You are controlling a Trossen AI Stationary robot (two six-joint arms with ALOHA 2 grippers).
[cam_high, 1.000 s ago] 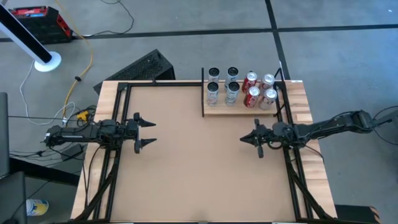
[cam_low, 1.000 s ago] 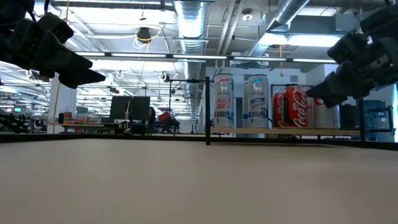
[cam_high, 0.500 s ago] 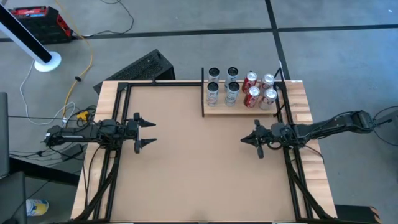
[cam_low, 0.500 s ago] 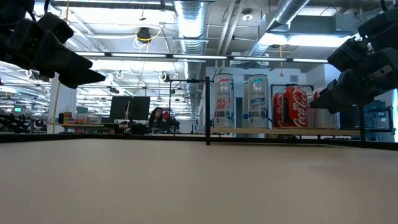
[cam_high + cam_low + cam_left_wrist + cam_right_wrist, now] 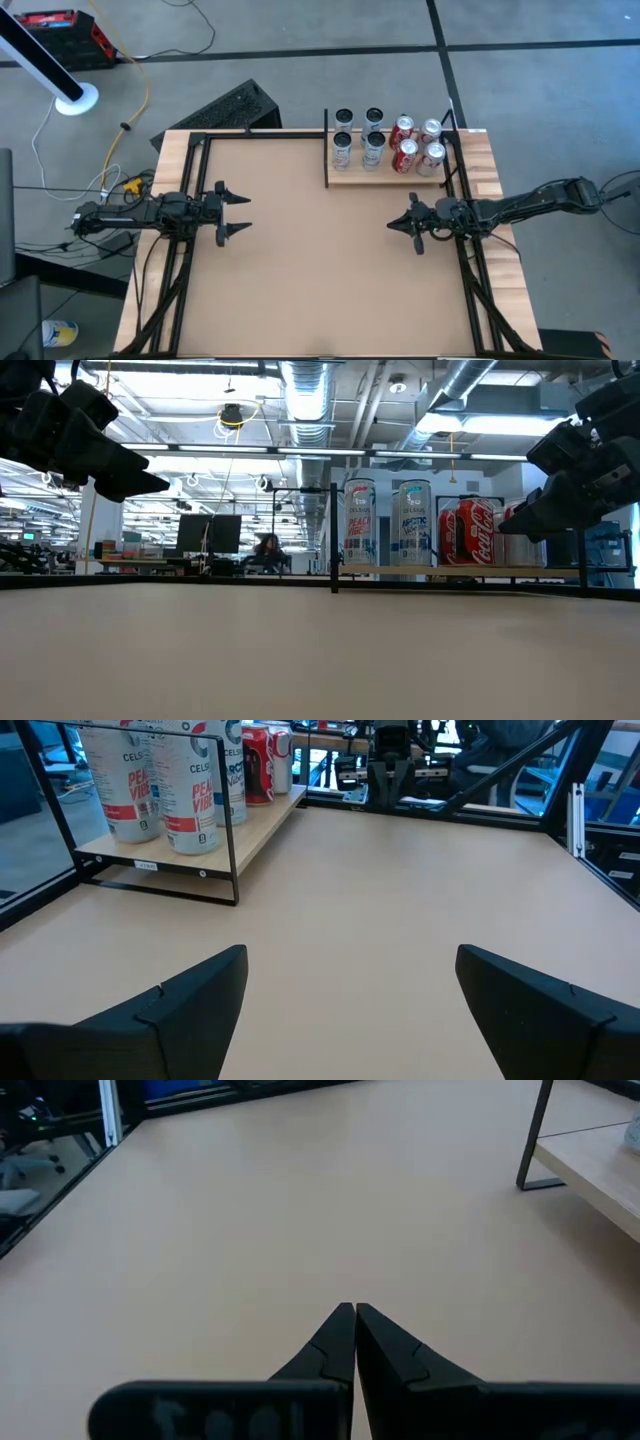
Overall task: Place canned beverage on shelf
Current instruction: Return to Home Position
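Placing looks done: silver soda cans [image 5: 373, 150] and red soda cans [image 5: 405, 155] stand on the shelf [image 5: 390, 177] at 1 o'clock, the clenched, empty right gripper [image 5: 395, 225] has edged back toward 3 o'clock, and the released left gripper [image 5: 240, 212] waits at 9.

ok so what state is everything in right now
six silver cans: upright on the shelf
two red cans: upright on the shelf
shelf: holding all eight cans
left gripper: jaws open, empty
right gripper: jaws shut, empty
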